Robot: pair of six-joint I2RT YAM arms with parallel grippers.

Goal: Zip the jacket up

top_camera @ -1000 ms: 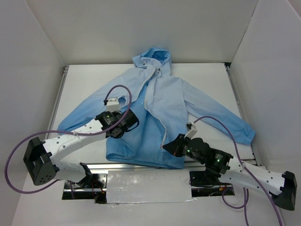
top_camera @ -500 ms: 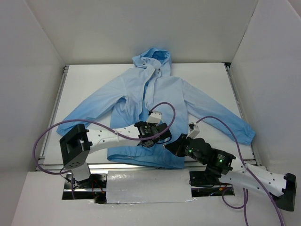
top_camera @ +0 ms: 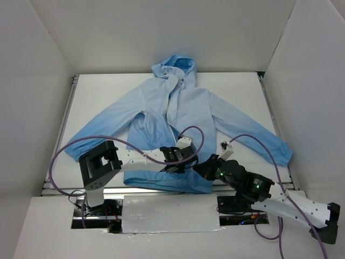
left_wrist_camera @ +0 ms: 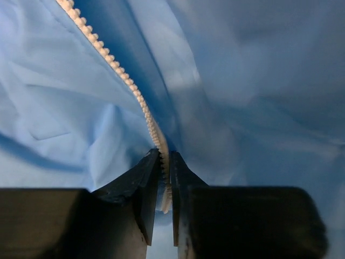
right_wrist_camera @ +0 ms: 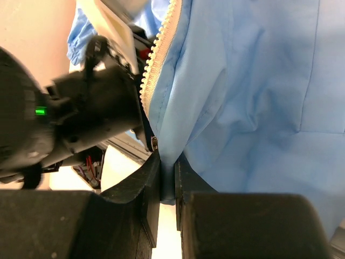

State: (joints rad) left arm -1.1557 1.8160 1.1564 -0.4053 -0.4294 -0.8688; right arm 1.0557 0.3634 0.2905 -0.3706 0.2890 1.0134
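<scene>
The sky-blue hooded jacket [top_camera: 188,108] lies spread on the table, hood at the far end, its white zipper [top_camera: 171,110] running down the middle. My left gripper [top_camera: 187,162] is at the lower front, right beside my right gripper [top_camera: 200,168]. In the left wrist view the left gripper [left_wrist_camera: 164,162] is slightly open around the lower end of the zipper's teeth [left_wrist_camera: 116,67]. In the right wrist view the right gripper [right_wrist_camera: 167,167] is shut on a fold of the jacket's bottom edge [right_wrist_camera: 259,81], next to the other zipper half [right_wrist_camera: 159,51]. The zipper's slider is not in view.
White walls close in the table on three sides. A metal rail [top_camera: 63,124] runs along the table's left edge and a foil-covered panel [top_camera: 167,213] lies at the near edge. The left arm's wrist [right_wrist_camera: 91,108] fills the left of the right wrist view. Purple cables loop over both arms.
My left arm has swung right from the jacket's left front to the zipper's lower end beside the right gripper, drawing the left front panel inward. The right gripper has barely moved.
</scene>
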